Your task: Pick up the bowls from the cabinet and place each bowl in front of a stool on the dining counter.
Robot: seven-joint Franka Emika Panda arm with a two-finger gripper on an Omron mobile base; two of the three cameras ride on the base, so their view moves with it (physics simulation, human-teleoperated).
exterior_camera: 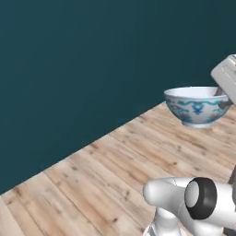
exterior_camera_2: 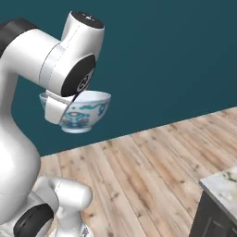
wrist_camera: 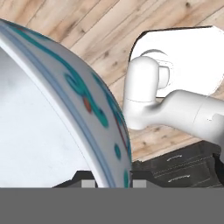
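While it hangs high over the wooden floor (exterior_camera: 115, 166), the end effector (wrist_camera: 113, 183) grips the rim of a patterned porcelain bowl (exterior_camera: 196, 107) between its fingertips. A marble bench corner (exterior_camera_2: 224, 185) sits well below, off to its side.

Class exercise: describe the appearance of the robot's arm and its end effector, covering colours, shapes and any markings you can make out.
The arm is glossy white with rounded, tubular links and black joint bands and caps. No cables are visible, but there are small white markings on the black caps near the wrist. The end effector shows two small dark finger tips with pale grey pads.
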